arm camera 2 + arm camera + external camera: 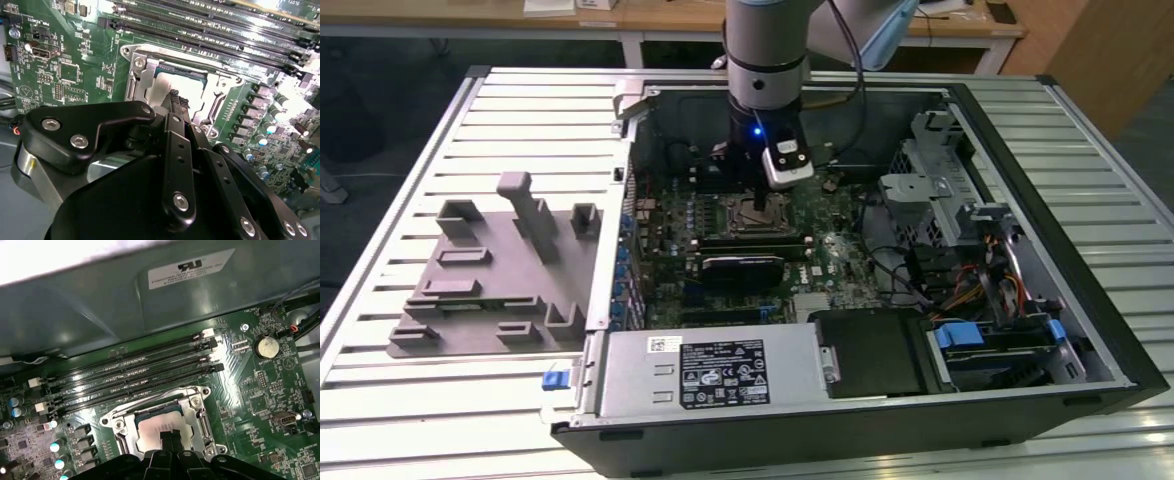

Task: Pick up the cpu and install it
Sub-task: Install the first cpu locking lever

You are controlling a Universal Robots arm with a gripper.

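Note:
The cpu (pixel 152 428) lies flat inside the open socket frame (pixel 119 424) on the green motherboard (pixel 260 390); its silver-grey top shows in both wrist views (pixel 161 89). My gripper (pixel 170 438) hangs straight over it, with its black fingertips (pixel 175 99) drawn together and shut at the middle of the chip's top. Nothing is held between them. I cannot tell whether the tips touch the metal or hover just above it. In the exterior view the gripper (pixel 758 203) reaches down into the computer case (pixel 1067 330) over the socket.
Several memory slots (pixel 135 372) run beside the socket, and the case wall stands behind them. A grey plastic fixture tray (pixel 494 275) lies on the slatted table at the exterior view's left. The power supply (pixel 707 370), drive cage (pixel 947 185) and cables (pixel 974 290) crowd the case.

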